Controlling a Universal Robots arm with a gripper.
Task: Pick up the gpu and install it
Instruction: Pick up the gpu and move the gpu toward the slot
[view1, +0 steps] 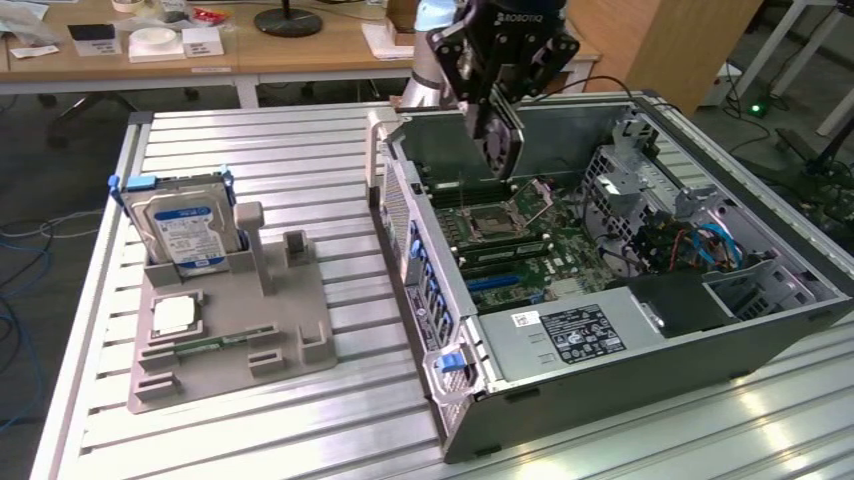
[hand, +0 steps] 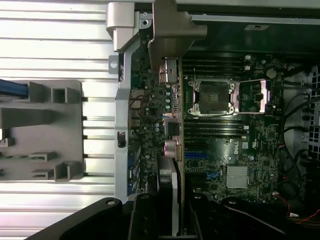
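Gpu (view1: 505, 150): upright, over open case (view1: 601, 390)
Gripper (view1: 497, 100): jaws clamped on gpu
Case: motherboard (view1: 527, 255) inside
Tray (view1: 287, 300): holds drive (view1: 180, 225)

Even overhead light fills the exterior view, with pale glare streaking the ribbed desk (view1: 267, 160). In the wrist view its slats burn white, the case interior (hand: 225, 165) lies dim, and the hand (hand: 170, 222) gripping the gpu (hand: 173, 197) is in shadow.
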